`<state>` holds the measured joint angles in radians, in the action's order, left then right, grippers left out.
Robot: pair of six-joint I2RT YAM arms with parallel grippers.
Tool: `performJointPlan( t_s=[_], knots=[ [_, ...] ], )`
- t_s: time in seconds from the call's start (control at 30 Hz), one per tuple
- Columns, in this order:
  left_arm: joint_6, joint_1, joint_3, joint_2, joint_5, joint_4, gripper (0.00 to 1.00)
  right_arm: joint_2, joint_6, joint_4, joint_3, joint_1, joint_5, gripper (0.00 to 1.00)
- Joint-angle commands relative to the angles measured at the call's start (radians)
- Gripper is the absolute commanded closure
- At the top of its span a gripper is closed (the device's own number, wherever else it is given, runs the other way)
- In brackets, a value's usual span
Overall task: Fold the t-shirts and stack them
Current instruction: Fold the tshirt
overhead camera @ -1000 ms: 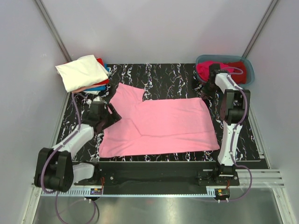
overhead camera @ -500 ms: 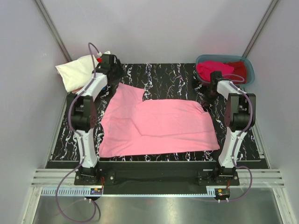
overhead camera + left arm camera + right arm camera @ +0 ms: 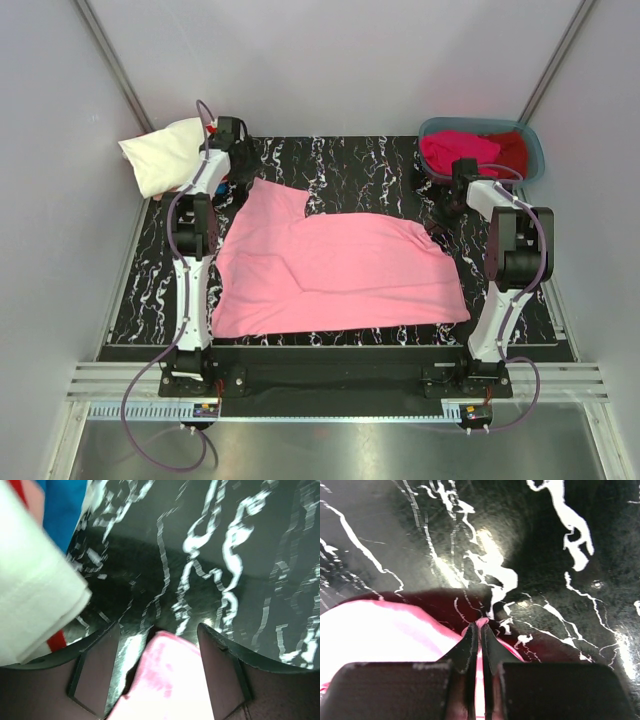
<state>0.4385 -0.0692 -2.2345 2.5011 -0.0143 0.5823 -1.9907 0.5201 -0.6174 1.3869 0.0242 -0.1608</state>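
left end effector (image 3: 157,628): released, fingers on either side of the far-left tip of the pink t-shirt (image 3: 340,270) | right end effector (image 3: 481,627): clenched on the pink t-shirt's far-right edge | pink t-shirt: spread flat mid-worktop (image 3: 370,160) | white t-shirt (image 3: 165,155): folded, far-left corner | tub (image 3: 532,150): far right, holds magenta t-shirt (image 3: 455,150) and red t-shirt (image 3: 512,148)

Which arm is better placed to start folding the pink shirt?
Right. The right end effector is shut on the pink shirt; the left end effector is open, gripping nothing.
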Motion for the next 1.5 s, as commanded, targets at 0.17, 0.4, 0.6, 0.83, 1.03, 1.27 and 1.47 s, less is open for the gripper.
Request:
performJointPlan(
  t_s=[0.17,0.4,0.6,0.83,1.03,1.27,1.47],
  knots=[
    [0.020,-0.007,0.070,-0.031,-0.027,0.062,0.39,0.058,-0.014,0.033,-0.005,-0.006,-0.029,1.00],
    [-0.023,-0.043,0.079,-0.038,-0.012,0.060,0.42,0.058,-0.015,0.031,-0.005,-0.006,-0.029,1.00],
    [-0.034,-0.053,0.012,-0.001,-0.006,0.093,0.50,0.046,-0.019,0.041,-0.009,-0.006,-0.036,1.00],
    [-0.026,-0.055,-0.005,0.007,0.013,0.097,0.97,0.040,-0.022,0.047,-0.008,-0.006,-0.031,1.00],
    [-0.058,-0.055,-0.065,-0.040,-0.042,0.143,1.00,0.004,-0.034,-0.005,0.089,0.005,-0.026,1.00],
    [-0.063,-0.053,0.111,-0.280,-0.047,0.129,1.00,-0.006,-0.052,-0.103,0.266,0.014,-0.008,1.00],
    [-0.073,-0.057,0.333,-0.442,-0.084,0.111,1.00,0.041,-0.075,-0.159,0.226,0.022,0.035,1.00]
  ],
)
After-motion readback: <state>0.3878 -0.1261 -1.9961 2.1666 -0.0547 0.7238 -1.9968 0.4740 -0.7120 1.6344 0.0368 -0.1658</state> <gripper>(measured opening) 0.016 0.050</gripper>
